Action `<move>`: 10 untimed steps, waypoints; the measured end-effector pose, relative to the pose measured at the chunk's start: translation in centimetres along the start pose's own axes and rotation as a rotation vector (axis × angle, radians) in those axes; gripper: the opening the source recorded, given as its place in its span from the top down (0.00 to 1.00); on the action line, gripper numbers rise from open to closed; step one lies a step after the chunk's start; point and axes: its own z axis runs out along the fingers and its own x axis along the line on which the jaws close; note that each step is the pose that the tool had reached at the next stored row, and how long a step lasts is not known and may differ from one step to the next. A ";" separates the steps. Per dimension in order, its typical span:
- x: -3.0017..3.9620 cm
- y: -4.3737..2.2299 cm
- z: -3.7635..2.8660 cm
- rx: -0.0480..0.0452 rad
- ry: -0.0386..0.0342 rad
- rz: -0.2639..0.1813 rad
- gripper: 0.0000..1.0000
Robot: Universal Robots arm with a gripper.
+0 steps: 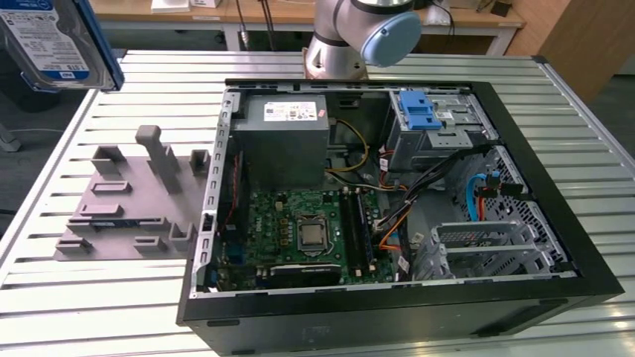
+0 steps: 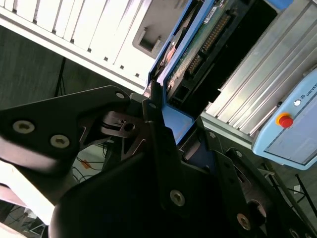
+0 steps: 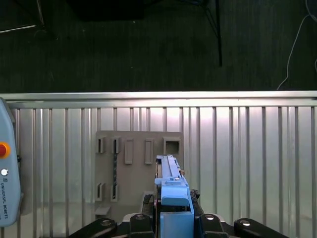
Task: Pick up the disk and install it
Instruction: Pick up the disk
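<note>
The tool (image 3: pixel 173 218) is clenched on the disk (image 3: pixel 171 181), its jaws pressed against either side of the blue carrier near the end handle, as the first wrist view shows. There the disk stands on edge, pointing away from the camera, above the grey stand (image 3: pixel 133 163) that lies on the slatted metal tabletop (image 3: pixel 247 148). In the second wrist view the black links of the tool (image 2: pixel 166 116) close around the same blue carrier, and the disk (image 2: pixel 195 47) shows its green circuit-board underside and connector edge. In the exterior view the disk (image 1: pixel 55 41) hangs in the air in the upper left corner of the frame, label side toward the camera with a blue rail along its right edge, well above the tabletop (image 1: pixel 89 297) and clear of everything on it. Below it, at the left of the frame, sits the grey stand (image 1: pixel 134 201) with its upright posts, just beside the open computer case (image 1: pixel 555 223) that fills the centre and right. Inside the case a motherboard (image 1: pixel 308 230) lies at the lower centre, a grey power supply (image 1: pixel 282 134) above it, and at the upper right a blue bracket (image 1: pixel 421 111) sits on the grey drive bay (image 1: pixel 447 137). The arm's base (image 1: pixel 352 37) rises behind the case at the top centre. A light-blue pendant (image 3: pixel 7 163) rests on the tabletop.
</note>
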 end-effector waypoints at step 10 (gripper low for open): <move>0.63 -0.36 0.05 0.0000 -0.0001 0.000 0.64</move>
